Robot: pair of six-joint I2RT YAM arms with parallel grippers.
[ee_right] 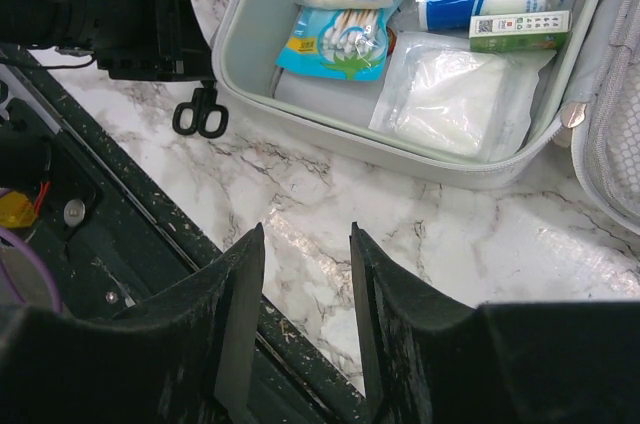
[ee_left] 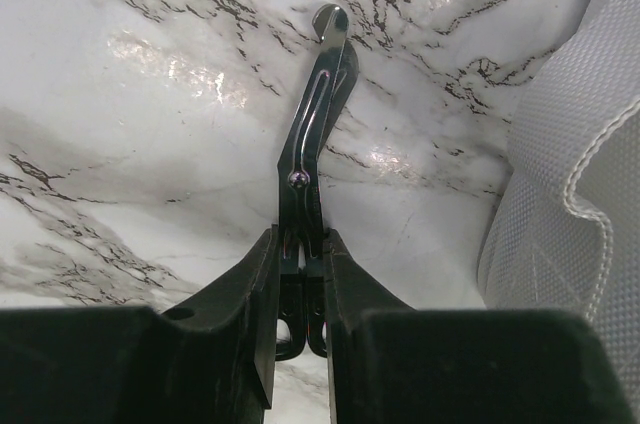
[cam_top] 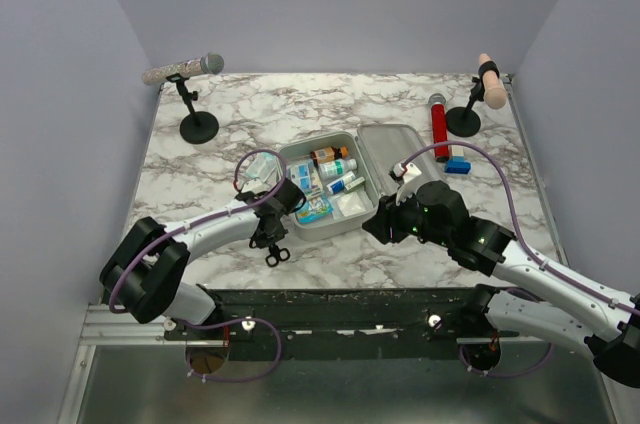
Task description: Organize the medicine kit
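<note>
left jaws: closed on black scissors (ee_left: 315, 134), apparently gripped | right jaws: partly open, empty | medicine kit (ee_right: 400, 152): open

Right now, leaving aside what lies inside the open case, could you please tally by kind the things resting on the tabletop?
Medicine kit: 1
Scissors: 1
Red cylinder: 1
Blue box: 1
Stands: 2
Clear packet: 1
Total: at least 7
</note>
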